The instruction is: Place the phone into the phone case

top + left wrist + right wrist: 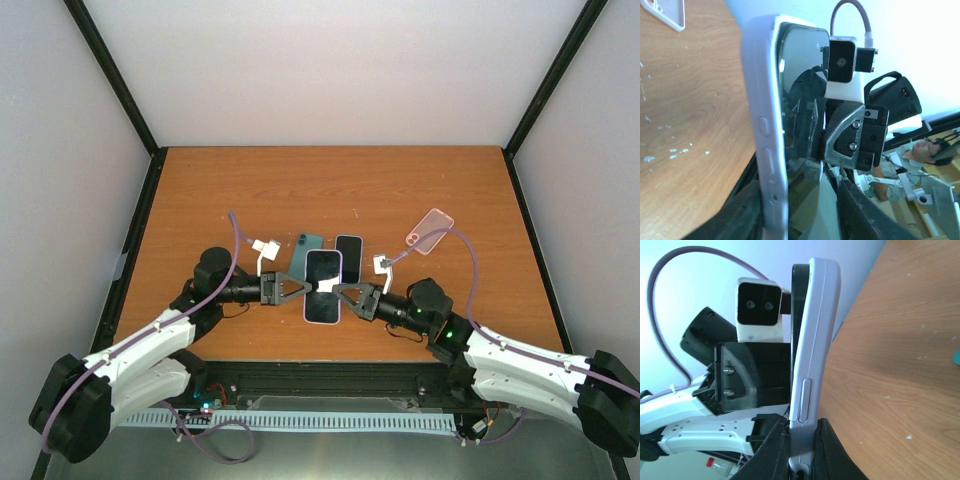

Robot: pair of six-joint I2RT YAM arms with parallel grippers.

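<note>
Two grips: left pincer (pixel 303 288) still closing, right pincer (pixel 343 293) closed on lavender case (pixel 816 340), phone (pixel 322 283) inside, over worktop (pixel 200 200). Squeeze evenly; seat every corner.

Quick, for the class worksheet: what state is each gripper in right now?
Left gripper: still closing on the phone.
Right gripper: shut on the same phone.

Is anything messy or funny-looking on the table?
A little. The pink case lies crooked, off by itself away from the black phone, and white specks dot the wooden table.
</note>
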